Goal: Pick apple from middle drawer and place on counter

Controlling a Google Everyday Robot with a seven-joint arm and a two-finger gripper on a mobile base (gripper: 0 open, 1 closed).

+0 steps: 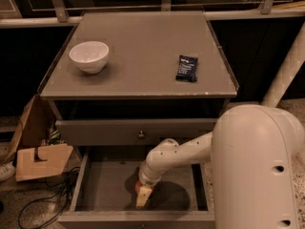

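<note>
**Matte grey worktop [143, 66], two things on it**

One round white bowl [89, 56], one flat dark packet [187, 68]. Below, in the one open, shallow middle drawer [107, 190], the hand [143, 198] touches one small red-orange apple [138, 188]; whether it grips, I cannot tell

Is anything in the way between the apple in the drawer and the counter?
Nothing visible. The gripper is at the apple in the middle drawer, forward of the counter, whose middle lies bare between a white bowl and a dark packet.
</note>
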